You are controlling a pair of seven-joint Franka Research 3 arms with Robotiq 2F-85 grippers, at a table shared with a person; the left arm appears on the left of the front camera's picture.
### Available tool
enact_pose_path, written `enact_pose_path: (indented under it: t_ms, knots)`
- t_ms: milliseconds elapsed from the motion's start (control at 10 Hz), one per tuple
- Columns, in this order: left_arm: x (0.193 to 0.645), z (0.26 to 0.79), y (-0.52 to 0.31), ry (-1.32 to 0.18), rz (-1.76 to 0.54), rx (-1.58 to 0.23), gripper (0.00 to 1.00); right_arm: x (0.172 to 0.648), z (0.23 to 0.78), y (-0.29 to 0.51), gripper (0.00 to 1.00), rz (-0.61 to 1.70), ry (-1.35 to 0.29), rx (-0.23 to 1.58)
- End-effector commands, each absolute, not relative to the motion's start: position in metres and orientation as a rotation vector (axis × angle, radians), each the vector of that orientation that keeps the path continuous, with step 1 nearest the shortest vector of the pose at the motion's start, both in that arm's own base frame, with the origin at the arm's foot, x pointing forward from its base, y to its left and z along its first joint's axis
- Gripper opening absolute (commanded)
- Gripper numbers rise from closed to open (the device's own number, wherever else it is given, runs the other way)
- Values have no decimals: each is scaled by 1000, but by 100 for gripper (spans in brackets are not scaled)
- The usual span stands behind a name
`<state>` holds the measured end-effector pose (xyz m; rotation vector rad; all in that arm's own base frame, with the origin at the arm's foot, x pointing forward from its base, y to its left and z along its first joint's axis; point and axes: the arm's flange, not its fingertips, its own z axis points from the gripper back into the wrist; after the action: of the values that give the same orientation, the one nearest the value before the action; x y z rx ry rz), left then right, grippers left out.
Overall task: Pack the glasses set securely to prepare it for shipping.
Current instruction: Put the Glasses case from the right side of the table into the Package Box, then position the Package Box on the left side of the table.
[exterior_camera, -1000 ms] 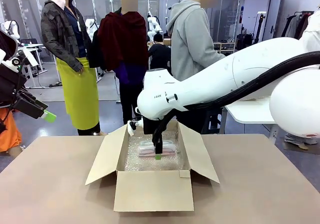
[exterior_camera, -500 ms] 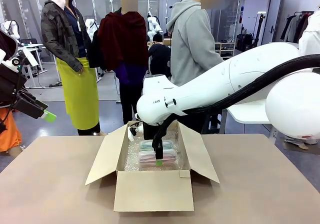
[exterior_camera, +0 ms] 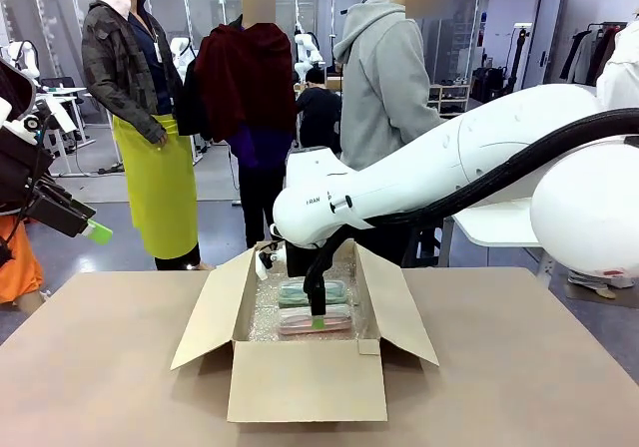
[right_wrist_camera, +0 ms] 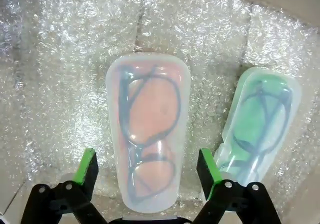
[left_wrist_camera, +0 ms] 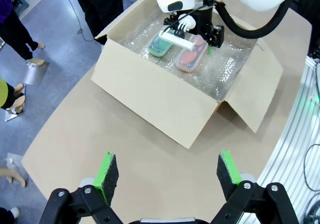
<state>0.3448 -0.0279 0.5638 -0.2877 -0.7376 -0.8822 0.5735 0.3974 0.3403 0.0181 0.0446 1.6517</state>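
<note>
To my eye the pink case (right_wrist_camera: 148, 144), lying on bubble wrap (right_wrist_camera: 55, 84) between the right gripper's (right_wrist_camera: 147, 166) spread fingers, could get dragged askew if a pad catches it on lifting; the green case (right_wrist_camera: 260, 126), just outside the other finger, might get nudged. The left gripper (left_wrist_camera: 164, 171) hovers high, fingers spread, empty; the right arm reaches straight down into the box (exterior_camera: 305, 377)

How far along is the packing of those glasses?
The pink case and the mint-green case lie side by side on bubble wrap inside the cardboard box. The right gripper hangs open over the pink case, holding nothing; the left gripper is open, away from the box. Left to do, probably: closing the box flaps, which stand open.
</note>
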Motion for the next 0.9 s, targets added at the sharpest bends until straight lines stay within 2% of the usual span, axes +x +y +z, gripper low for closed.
enact_pose_path:
  t_ms: [0,800]
  knots:
    - [345,565,-26,-748,-889,-302,100,564,349,399,100,1640,55,-2]
    - [345,565,-26,-748,-889,-302,100,573,340,397,100,1652,45,18]
